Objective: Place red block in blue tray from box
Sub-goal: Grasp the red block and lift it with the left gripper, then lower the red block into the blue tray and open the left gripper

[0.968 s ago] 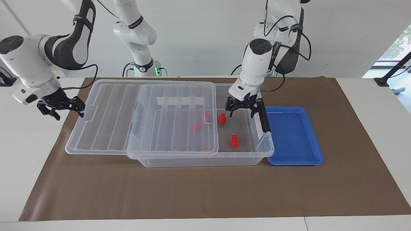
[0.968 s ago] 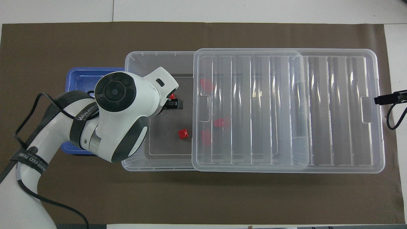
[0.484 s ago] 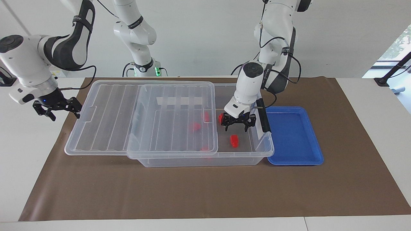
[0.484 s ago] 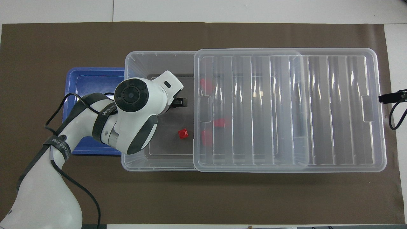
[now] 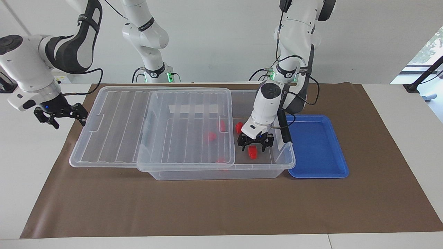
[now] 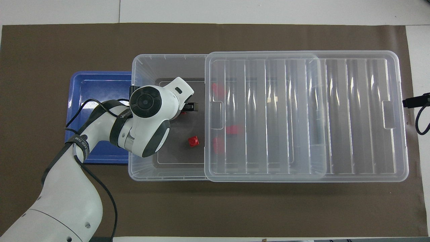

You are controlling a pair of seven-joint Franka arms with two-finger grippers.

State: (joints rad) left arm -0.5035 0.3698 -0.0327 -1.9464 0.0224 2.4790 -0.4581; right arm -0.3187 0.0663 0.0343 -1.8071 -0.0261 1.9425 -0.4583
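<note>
The clear box stands on the brown mat, its ribbed lid slid toward the right arm's end so the tray end is uncovered. My left gripper is low inside that uncovered end, open, its fingers on either side of a red block. In the overhead view the wrist hides most of this; one finger shows. A second red block lies uncovered nearer to the robots. The blue tray sits beside the box with no block in it. My right gripper waits open off the lid's end.
Three more red blocks lie under the lid. A black latch stands on the box wall next to the tray. The box rim surrounds my left gripper.
My left gripper has come down from rim height into the box and now straddles the red block farther from the robots. My right gripper has drawn slightly away from the lid.
</note>
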